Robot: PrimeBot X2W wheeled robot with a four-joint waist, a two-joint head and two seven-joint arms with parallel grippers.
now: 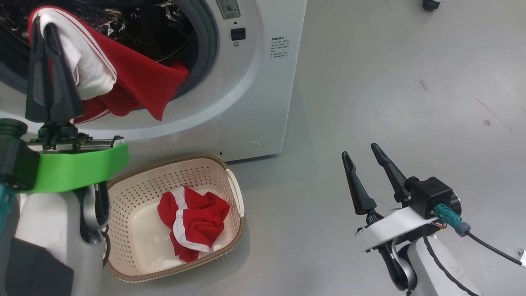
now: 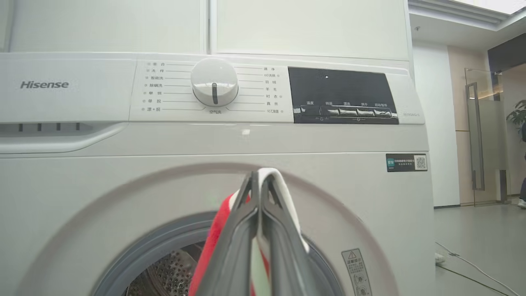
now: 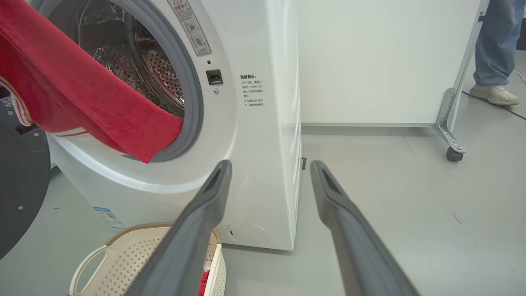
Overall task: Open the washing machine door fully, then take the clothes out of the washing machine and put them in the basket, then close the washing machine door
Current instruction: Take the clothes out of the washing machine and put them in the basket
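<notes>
My left gripper (image 1: 43, 24) is clamped shut on a red garment (image 1: 135, 82), held up at the mouth of the washing machine (image 1: 263, 102). The garment's tail hangs across the grey ring (image 3: 193, 107). The basket (image 1: 185, 158) sits on the floor (image 1: 370, 82) just below, with one red piece (image 1: 193, 222) inside. My right gripper (image 1: 360, 149) is spread wide and empty, well off to the side. Risks: the trailing cloth drags or snags on the ring, or it falls outside the basket rim if I release short.

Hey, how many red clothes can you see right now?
2. One red garment lies in the basket; a second garment hangs out of the washer, pinched in the left hand. More may be hidden in the drum.
</notes>
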